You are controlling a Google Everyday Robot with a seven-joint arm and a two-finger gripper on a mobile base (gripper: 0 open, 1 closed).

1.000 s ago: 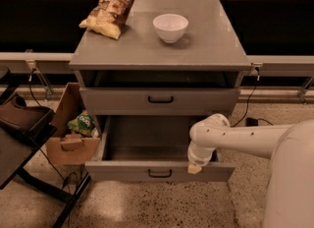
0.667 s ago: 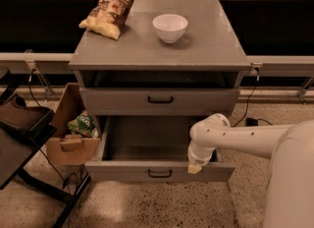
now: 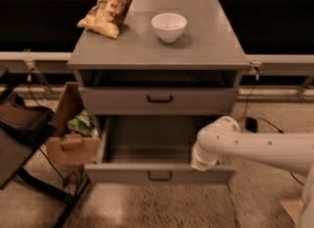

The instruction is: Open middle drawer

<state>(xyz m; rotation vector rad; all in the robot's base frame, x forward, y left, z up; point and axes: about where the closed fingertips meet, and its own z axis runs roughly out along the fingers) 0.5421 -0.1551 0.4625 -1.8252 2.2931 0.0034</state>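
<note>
While the white robot arm (image 3: 260, 146) reaches in from my right, its claw (image 3: 202, 159) sits low at the right end of the pulled-out bottom drawer (image 3: 122, 173), just behind that drawer's front panel. From here I cannot tell how far the claw is open, or whether it has hold of anything. The middle drawer (image 3: 117, 101), a wide shallow grey one, is pushed in, its flat front level with the cabinet face and turned straight toward the camera. Its long axis runs left to right across my view. The small black bar handle (image 3: 159, 99) lies horizontally along that same line at the centre of the front. The claw is below this drawer and to the right of the handle, well apart from it. Above the middle drawer I see a dark band under the grey worktop (image 3: 206, 45). On the worktop a crumpled yellow-brown snack bag (image 3: 109, 11) lies at the back left, and a round white bowl (image 3: 169, 26) stands upright near the middle, apart from the bag. The bottom drawer has a dark handle (image 3: 159, 175) centred on its front. Beside the cabinet on the left stands an open brown cardboard box (image 3: 68, 146) with a green packet (image 3: 83, 123) in it.
</note>
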